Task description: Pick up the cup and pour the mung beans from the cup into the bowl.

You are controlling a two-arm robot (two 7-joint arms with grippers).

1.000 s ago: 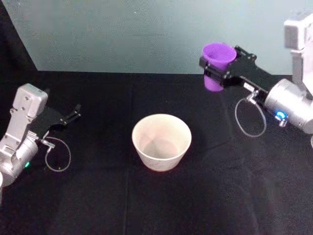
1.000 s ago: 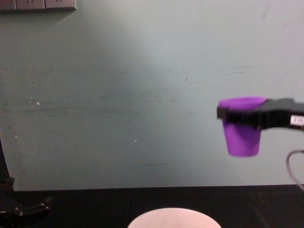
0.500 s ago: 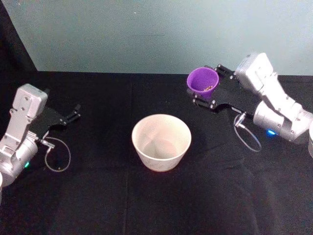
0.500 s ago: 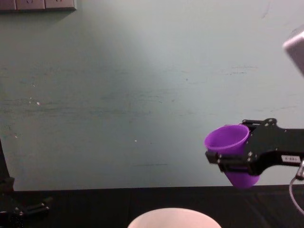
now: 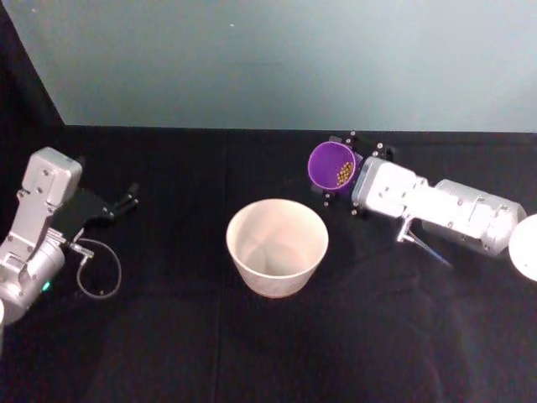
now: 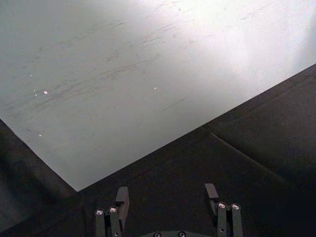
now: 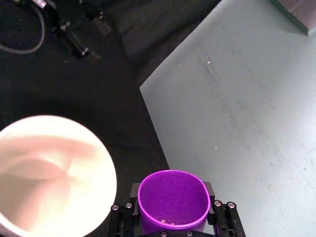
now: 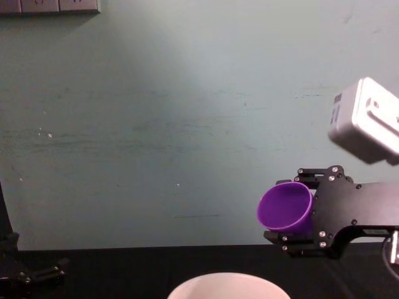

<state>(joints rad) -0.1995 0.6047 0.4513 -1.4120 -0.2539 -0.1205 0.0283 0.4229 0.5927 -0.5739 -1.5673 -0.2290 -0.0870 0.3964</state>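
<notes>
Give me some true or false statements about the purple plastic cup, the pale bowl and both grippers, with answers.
1. The right gripper grips the small purple plastic cup. True.
2. The cup stands upright. False: it is held in the air, tipped toward the wide pale bowl.
3. Mung beans lie inside the cup. True.
4. The bowl holds beans. False: its inside looks empty.
5. The left gripper grips the bowl. False: it is open, off to the bowl's left.

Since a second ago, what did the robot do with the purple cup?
The right gripper carried the cup down toward the bowl and tipped it sideways, mouth toward the bowl. Its grip held. The bowl and the parked left gripper stayed put.
</notes>
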